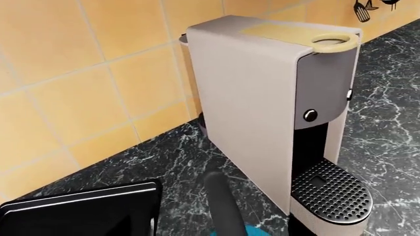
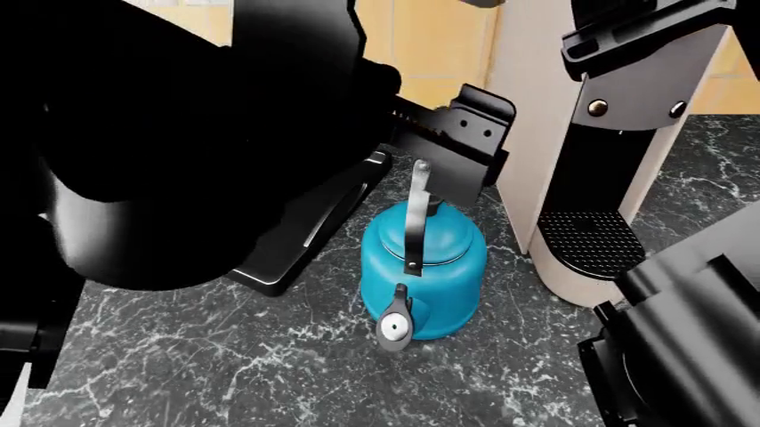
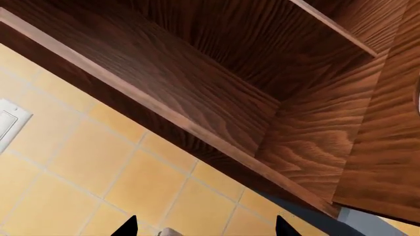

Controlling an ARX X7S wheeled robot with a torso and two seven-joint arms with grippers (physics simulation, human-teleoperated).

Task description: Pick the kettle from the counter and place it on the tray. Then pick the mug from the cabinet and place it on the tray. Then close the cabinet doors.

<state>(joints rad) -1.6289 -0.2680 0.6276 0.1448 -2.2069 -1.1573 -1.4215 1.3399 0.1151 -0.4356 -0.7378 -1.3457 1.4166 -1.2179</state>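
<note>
My left arm fills the left half of the head view as a big black mass, and it hides most of the tray (image 2: 311,233); only a strip of the tray's rim shows on the counter (image 2: 214,356), just beside the kettle (image 2: 423,271). My left gripper (image 2: 457,147) hangs over the kettle, close to the top of the black arched handle. Its jaws are open, because two dark fingertips show wide apart in the left wrist view. The kettle stands upright on the counter, between the tray and the beige coffee machine (image 2: 594,160), and its spout points to the near edge of the counter. In the left wrist view I see a corner of the tray, the handle, and the coffee machine against the yellow tiled wall (image 1: 85,88).

My right gripper (image 3: 204,227) points up at the wooden cabinet (image 3: 262,83). Two dark fingertips (image 3: 126,227) stand well apart, so these jaws are open and hold nothing.
</note>
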